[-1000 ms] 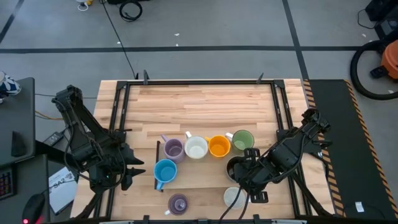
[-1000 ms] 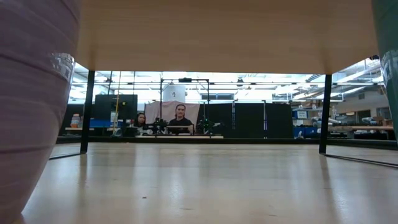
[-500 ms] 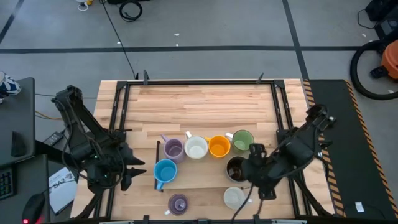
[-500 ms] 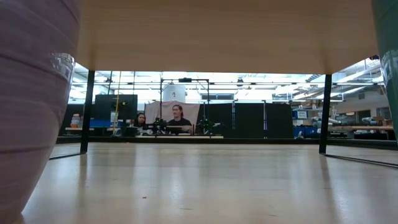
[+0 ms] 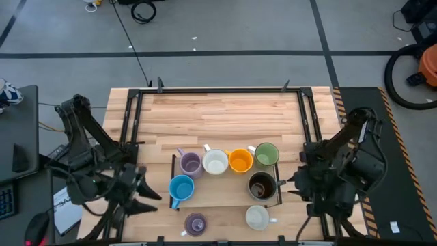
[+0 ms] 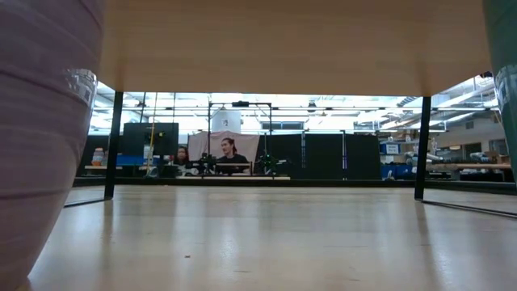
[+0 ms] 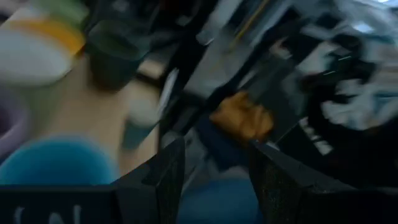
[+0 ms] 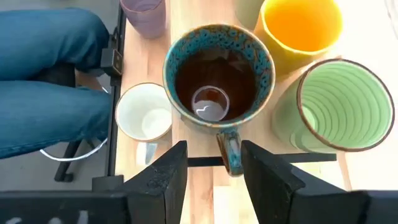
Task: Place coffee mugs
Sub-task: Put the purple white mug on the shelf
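Four coffee mugs stand in a row mid-table: lavender point(image 5: 190, 163), white point(image 5: 216, 162), orange point(image 5: 240, 160) and green point(image 5: 266, 155). A light blue mug point(image 5: 181, 186) and a dark brown mug point(image 5: 261, 185) stand nearer. A second lavender mug point(image 5: 196, 223) and a second white mug point(image 5: 257, 217) stand by the near edge. All rest upright on their bases. My right gripper point(image 5: 291, 183) is open, right of the brown mug point(image 8: 219, 74), whose handle point(image 8: 229, 149) points at it without touching. My left gripper point(image 5: 145, 197) is open and empty, left of the blue mug point(image 7: 56, 162).
A thin black frame point(image 5: 173, 172) borders the mugs, and one of its bars point(image 8: 273, 160) lies between the brown mug and my right gripper. A person's legs in jeans point(image 8: 50, 74) show beyond the near edge. The far half of the table point(image 5: 218, 113) is bare wood.
My right gripper has drawn back from over the brown mug toward the table's right edge and risen a little. The mug stays standing where it was. My left gripper has risen and tipped up from pointing downward to nearly level.
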`<control>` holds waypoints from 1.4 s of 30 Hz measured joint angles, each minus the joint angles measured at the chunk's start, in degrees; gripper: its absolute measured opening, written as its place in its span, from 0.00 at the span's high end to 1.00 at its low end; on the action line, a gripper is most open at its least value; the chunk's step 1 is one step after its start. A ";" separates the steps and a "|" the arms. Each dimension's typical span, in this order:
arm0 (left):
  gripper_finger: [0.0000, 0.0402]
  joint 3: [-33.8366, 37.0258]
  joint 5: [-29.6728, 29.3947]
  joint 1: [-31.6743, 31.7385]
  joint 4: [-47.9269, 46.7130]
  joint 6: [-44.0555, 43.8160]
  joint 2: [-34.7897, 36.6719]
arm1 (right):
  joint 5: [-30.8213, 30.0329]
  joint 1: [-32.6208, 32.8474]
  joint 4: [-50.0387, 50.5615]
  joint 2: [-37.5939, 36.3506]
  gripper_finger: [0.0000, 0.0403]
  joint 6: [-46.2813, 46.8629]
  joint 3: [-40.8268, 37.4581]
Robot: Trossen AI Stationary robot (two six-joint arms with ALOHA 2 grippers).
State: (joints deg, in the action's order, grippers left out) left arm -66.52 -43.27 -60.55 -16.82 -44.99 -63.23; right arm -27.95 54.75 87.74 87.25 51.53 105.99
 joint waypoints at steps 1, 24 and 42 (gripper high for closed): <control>0.56 -0.02 -0.04 0.00 3.90 3.56 -0.89 | -0.60 0.62 -0.02 -0.16 0.61 0.81 -0.53; 0.56 -23.79 7.21 4.17 6.77 9.23 -36.43 | -0.94 5.56 -5.68 -0.25 0.61 4.27 -4.32; 0.56 -31.08 10.08 4.53 -10.26 -11.91 -48.65 | 0.99 5.58 -6.77 -0.25 0.61 3.85 -4.32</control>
State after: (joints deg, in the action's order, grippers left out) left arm -97.60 -33.18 -56.03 -27.08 -56.90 -111.88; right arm -26.97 60.34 80.98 87.00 55.37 101.67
